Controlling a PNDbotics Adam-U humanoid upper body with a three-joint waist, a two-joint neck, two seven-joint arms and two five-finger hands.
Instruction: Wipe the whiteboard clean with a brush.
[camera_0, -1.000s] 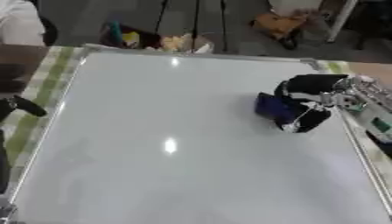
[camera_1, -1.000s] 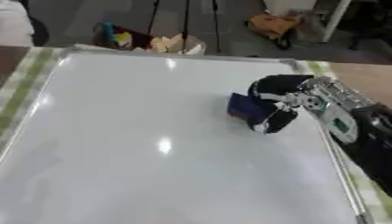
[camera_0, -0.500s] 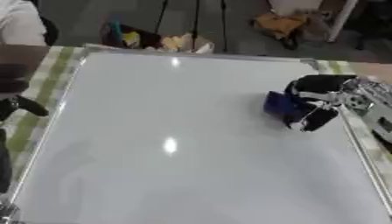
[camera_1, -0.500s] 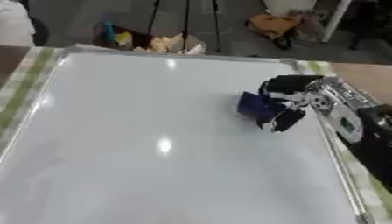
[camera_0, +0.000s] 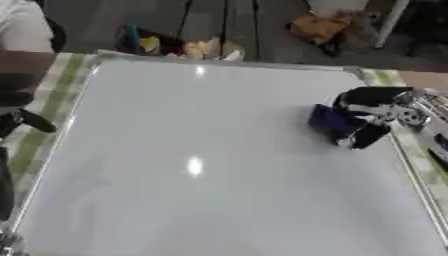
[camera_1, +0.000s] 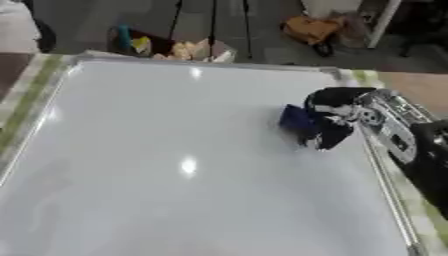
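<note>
A large whiteboard (camera_0: 192, 150) lies flat and fills most of both views, its surface showing no marks. A dark blue brush (camera_0: 329, 121) rests on the board near its right edge. My right hand (camera_0: 367, 112) comes in from the right and is shut on the brush, fingers curled over its top and thumb below. My left hand (camera_0: 22, 119) shows only as a dark shape at the left edge of the left eye view, off the board; its fingers cannot be made out.
A silver frame (camera_1: 385, 180) borders the board. Green-striped cloth (camera_0: 39, 135) lies under it on the left. Beyond the far edge sit a bag with colourful items (camera_1: 166, 47) and an orange object (camera_1: 311, 27) on the floor.
My right hand has slid the brush a little to the right. The left hand has stayed put.
</note>
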